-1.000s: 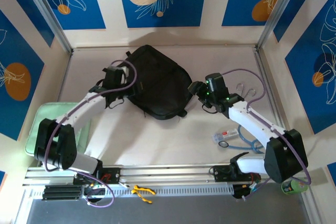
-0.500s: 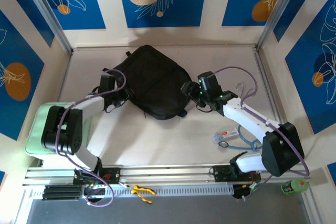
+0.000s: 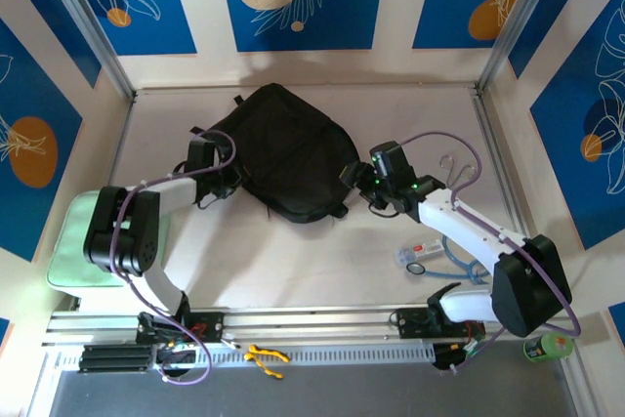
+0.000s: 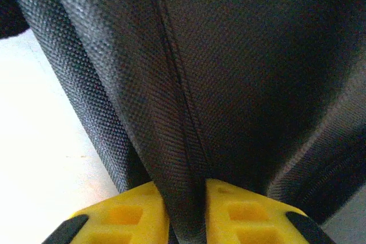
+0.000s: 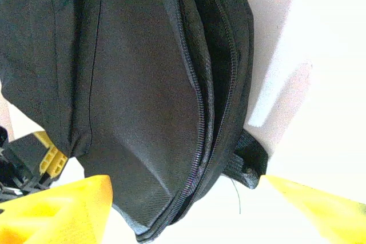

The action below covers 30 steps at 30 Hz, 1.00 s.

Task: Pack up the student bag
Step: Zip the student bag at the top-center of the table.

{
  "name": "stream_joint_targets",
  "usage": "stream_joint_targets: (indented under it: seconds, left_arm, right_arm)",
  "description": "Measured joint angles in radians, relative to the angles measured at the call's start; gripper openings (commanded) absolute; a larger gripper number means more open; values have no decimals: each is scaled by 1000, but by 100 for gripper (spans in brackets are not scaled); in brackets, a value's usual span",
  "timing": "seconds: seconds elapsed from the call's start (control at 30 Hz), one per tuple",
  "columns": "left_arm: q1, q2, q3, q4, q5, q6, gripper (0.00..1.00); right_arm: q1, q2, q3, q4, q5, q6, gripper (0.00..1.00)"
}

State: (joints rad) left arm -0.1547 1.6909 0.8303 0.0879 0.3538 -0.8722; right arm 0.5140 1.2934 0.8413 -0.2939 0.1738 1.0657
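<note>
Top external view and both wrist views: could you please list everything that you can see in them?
bag: one, black, mid-table.
pad: one, pale green, left table edge.
tube: one, clear with red, near right.
cable: one, blue, beside the tube.
cylinder: one, green, near right corner.
small item: one, yellow, on the near rail.
left fingers: two, yellow, pinching a fold of the bag.
right fingers: two, yellow, apart, at the bag's zipped edge.
</note>
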Motion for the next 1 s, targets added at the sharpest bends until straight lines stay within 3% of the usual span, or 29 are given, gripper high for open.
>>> stream_joint_targets:
  seconds: [0.07, 0.37, 0.7, 0.77, 0.9, 1.0]
  left_arm:
    - [1, 1, 0, 13, 11, -8, 0]
    - [1, -83, 0, 43, 60, -20, 0]
    - [-62, -246, -21, 25, 69, -82, 0]
    - [-87, -248, -26, 24, 64, -97, 0]
    - [-126, -248, -26, 23, 56, -115, 0]
    - [-146, -247, -26, 24, 52, -122, 0]
  right_arm:
    - [12, 3, -10, 0, -13, 0, 65]
    - [33, 138, -26, 56, -74, -18, 50]
    - [-80, 352, 111, 111, -100, -135, 40]
    - [-105, 381, 146, 100, -103, -161, 41]
    - [-147, 385, 181, 63, -102, -212, 58]
    - [-164, 342, 184, 2, -85, -246, 64]
